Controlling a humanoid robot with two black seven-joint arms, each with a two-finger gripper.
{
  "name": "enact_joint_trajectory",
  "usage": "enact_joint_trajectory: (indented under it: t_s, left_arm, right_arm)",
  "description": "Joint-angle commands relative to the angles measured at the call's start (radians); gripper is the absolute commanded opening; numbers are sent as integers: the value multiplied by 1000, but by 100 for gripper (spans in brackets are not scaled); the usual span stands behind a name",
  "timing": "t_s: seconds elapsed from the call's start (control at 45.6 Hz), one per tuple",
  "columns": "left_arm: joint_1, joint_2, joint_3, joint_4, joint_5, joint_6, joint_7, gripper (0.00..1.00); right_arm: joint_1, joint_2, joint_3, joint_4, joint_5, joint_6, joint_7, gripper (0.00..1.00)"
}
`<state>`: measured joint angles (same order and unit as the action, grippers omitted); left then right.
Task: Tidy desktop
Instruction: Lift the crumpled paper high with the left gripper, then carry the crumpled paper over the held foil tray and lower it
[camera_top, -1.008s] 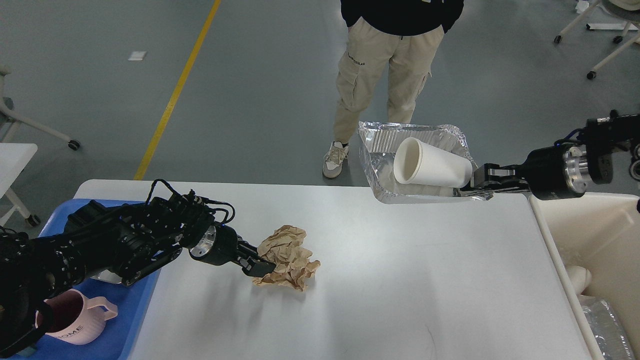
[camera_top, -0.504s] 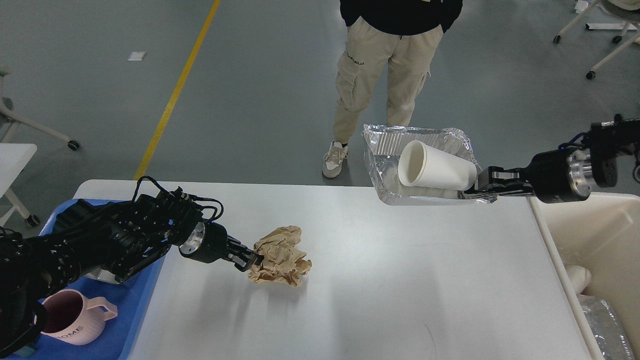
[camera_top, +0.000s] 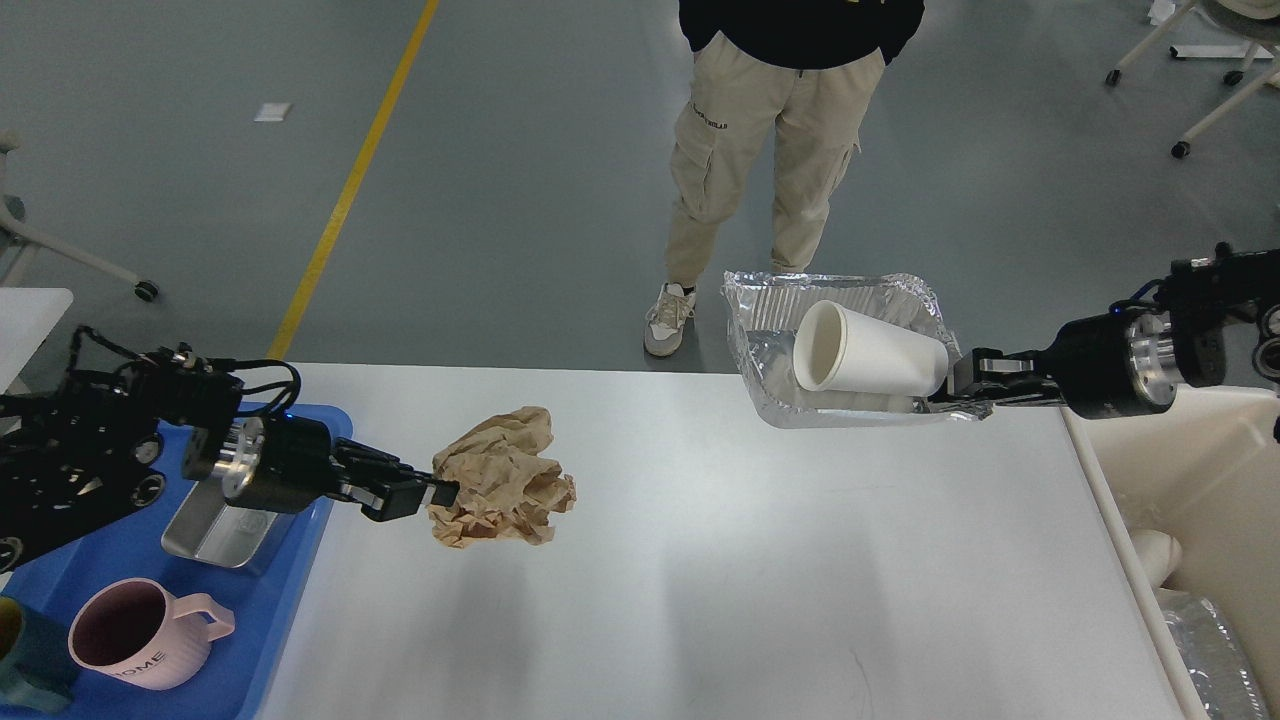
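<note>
Foil tray (camera_top: 765, 345) containing white cup (camera_top: 865, 350)

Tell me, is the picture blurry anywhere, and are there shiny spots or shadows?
Head view: sharp all over, no blur; the foil tray glints with bright glare; the crumpled paper casts only a soft, faint shadow on the white desktop; the light is even, with pale grey patches on the tabletop.

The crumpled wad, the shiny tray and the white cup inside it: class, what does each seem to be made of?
The crumpled wad in the left hand looks like matte brown paper, creased all over. The shiny tray held by the right hand seems to be thin aluminium foil: mirror-bright, wrinkled, ribbed walls. The white cup is probably paper, matte and smooth.
</note>
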<state>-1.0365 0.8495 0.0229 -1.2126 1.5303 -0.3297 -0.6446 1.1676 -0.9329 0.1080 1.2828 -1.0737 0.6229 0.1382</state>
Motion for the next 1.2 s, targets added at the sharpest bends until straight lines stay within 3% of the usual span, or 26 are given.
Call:
enact_joint_trajectory:
  t_s: [0.0, 0.197, 0.307, 0.394, 0.504, 0.898, 1.183]
  left_arm:
    - [24, 143, -115, -129, -82, -3, -1, 12]
    - [23, 258, -268, -206, -183, -21, -4, 13]
    - [13, 263, -377, -206, -217, -80, -7, 13]
    - [1, 243, -491, -194, -222, -144, 8, 13]
    - [-63, 204, -508, -176, -223, -160, 43, 13]
    - [-299, -188, -408, 82, -78, -311, 59, 15]
    - [-404, -464, -285, 238, -52, -307, 59, 16]
  right_arm:
    - [-13, 6, -2, -5, -3, 0, 0, 0]
    - [-22, 6, -1, -5, -3, 1, 0, 0]
    - [-23, 5, -1, 0, -3, 1, 0, 0]
    - [-22, 2, 2, 4, -2, 1, 0, 0]
    - [-22, -3, 4, 9, -2, 1, 0, 0]
    - [-13, -7, 15, 27, -2, 1, 0, 0]
    - [-6, -6, 16, 33, -2, 1, 0, 0]
